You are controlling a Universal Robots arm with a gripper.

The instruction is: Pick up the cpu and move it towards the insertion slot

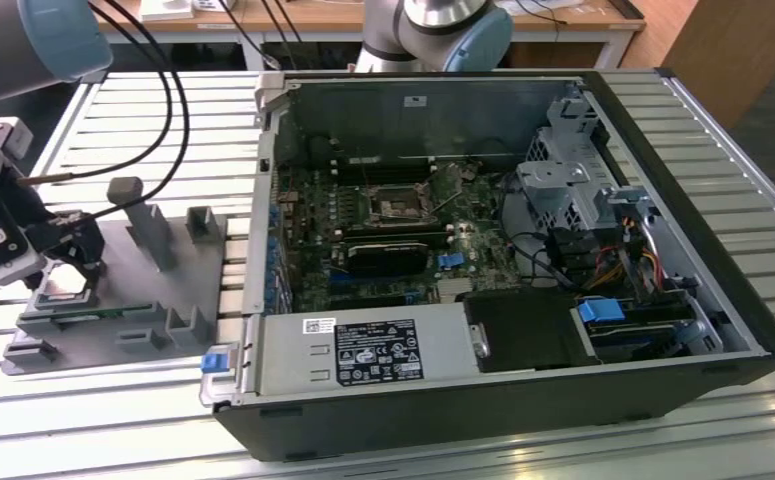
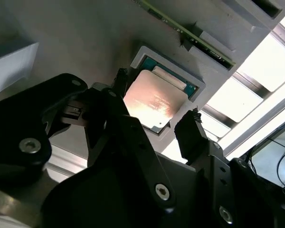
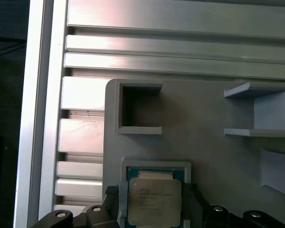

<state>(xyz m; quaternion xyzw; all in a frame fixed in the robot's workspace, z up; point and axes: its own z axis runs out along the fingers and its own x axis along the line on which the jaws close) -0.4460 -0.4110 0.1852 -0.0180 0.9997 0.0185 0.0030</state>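
End effector [image 2: 155, 99], fingers apart, straddling the cpu [image 3: 154, 199], chip flat and lid-up in a recess of the grey tray [image 3: 204, 109], tray posts [image 1: 150, 235] beside it, wall of the open computer case [image 1: 494, 415] between tray and insertion slot [image 1: 398, 207], all on slatted table [image 1: 134, 400]

The surface [image 1: 107, 400] is made of pale aluminium slats that catch glare along its near edge. Beyond its far edge stands a wooden desk [image 1: 334, 15] on white legs. A brown wooden panel [image 1: 741, 45] rises by the far corner on the exterior view's right.
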